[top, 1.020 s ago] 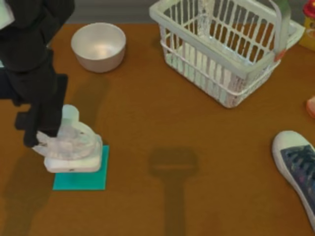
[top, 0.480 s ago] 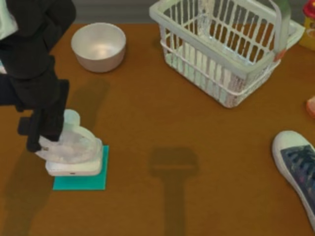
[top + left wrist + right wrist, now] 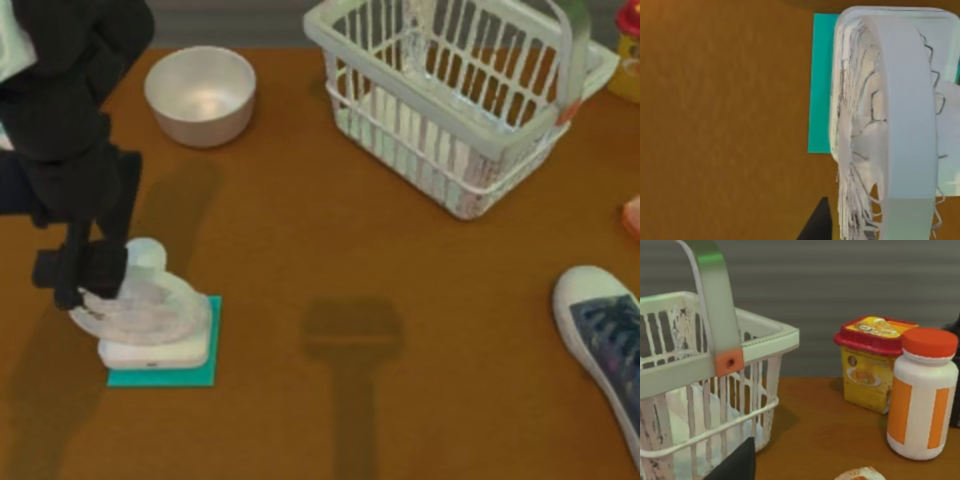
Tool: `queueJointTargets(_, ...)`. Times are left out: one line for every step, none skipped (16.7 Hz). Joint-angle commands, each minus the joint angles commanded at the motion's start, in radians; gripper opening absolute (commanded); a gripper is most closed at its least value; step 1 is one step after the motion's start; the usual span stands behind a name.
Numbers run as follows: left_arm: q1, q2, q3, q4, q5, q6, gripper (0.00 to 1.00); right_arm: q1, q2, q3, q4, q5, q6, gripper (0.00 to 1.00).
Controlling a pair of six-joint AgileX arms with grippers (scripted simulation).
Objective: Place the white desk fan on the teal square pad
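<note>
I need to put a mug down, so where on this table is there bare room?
Widest bare stretch: mid-table between the white desk fan on the teal square pad and the sneaker, below the wire basket. Also between bowl and basket. Crowded: left edge under the left tool, far right corner.

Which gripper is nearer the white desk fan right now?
Left. The left gripper is at the white desk fan, over its guard on the teal square pad. The right gripper is outside the top view; its wrist view faces the wire basket, far from the fan.

White desk fan (image 3: pixel 150 320) lowered further onto teal square pad (image 3: pixel 190 376).
</note>
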Motion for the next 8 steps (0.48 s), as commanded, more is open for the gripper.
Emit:
queueJointTargets(0.000, 0.000, 0.000, 0.000, 0.000, 0.000, 0.90, 0.000, 0.000, 0.000, 0.000, 0.000, 0.000, 1.00)
queueJointTargets(0.000, 0.000, 0.000, 0.000, 0.000, 0.000, 0.98, 0.000, 0.000, 0.000, 0.000, 0.000, 0.000, 1.00)
queueJointTargets(0.000, 0.000, 0.000, 0.000, 0.000, 0.000, 1.00, 0.000, 0.000, 0.000, 0.000, 0.000, 0.000, 1.00)
queueJointTargets(0.000, 0.000, 0.000, 0.000, 0.000, 0.000, 1.00, 0.000, 0.000, 0.000, 0.000, 0.000, 0.000, 1.00)
queueJointTargets(0.000, 0.000, 0.000, 0.000, 0.000, 0.000, 1.00, 0.000, 0.000, 0.000, 0.000, 0.000, 0.000, 1.00)
queueJointTargets(0.000, 0.000, 0.000, 0.000, 0.000, 0.000, 1.00, 0.000, 0.000, 0.000, 0.000, 0.000, 0.000, 1.00)
queueJointTargets(0.000, 0.000, 0.000, 0.000, 0.000, 0.000, 1.00, 0.000, 0.000, 0.000, 0.000, 0.000, 0.000, 1.00)
queueJointTargets(0.000, 0.000, 0.000, 0.000, 0.000, 0.000, 1.00, 0.000, 0.000, 0.000, 0.000, 0.000, 0.000, 1.00)
